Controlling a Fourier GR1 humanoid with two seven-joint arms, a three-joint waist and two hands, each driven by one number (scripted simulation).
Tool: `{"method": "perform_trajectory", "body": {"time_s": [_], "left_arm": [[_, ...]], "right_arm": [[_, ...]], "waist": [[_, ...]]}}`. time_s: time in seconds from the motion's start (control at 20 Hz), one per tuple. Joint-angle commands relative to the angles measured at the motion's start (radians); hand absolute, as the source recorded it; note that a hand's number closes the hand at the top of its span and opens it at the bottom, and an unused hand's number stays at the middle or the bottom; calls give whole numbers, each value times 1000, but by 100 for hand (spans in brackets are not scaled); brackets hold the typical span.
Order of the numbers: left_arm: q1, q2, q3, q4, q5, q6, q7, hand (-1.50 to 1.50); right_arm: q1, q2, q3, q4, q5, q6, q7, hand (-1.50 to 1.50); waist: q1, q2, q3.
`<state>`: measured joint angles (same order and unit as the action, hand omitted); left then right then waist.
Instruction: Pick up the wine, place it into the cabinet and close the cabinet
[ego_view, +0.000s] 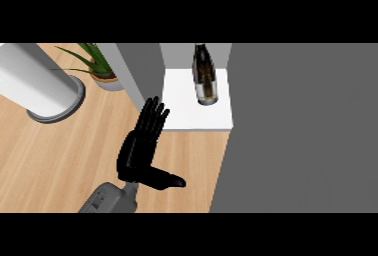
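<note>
One hand in view: left hand (140, 147), fingers straight and together, thumb out sideways, holding nothing. Its fingertips are near the left wall of the cabinet (140, 70), by the front corner of the white shelf (193, 117); can't tell if they touch. Wine bottle (205, 75) stands upright on that shelf, inside the cabinet, apart from the hand. Large grey panel (303, 130) at right, probably the cabinet door, swung out. Plant (96, 65) and white roll (40, 82) sit on the wooden counter (59, 150), left.
</note>
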<state>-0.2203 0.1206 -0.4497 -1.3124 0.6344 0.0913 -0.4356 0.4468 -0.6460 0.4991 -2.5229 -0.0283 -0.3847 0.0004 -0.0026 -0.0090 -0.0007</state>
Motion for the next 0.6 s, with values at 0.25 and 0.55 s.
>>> {"method": "perform_trajectory", "body": {"time_s": [0.25, 0.55], "left_arm": [[168, 131, 59, -151, 21, -76, -28, -150], [180, 219, 152, -180, 50, -123, -36, -150]], "right_arm": [[80, -66, 71, -200, -86, 113, 16, -150], [69, -177, 183, -206, -43, 264, -4, 150]], "waist": [[-5, 1, 1], [-6, 2, -1]]}}
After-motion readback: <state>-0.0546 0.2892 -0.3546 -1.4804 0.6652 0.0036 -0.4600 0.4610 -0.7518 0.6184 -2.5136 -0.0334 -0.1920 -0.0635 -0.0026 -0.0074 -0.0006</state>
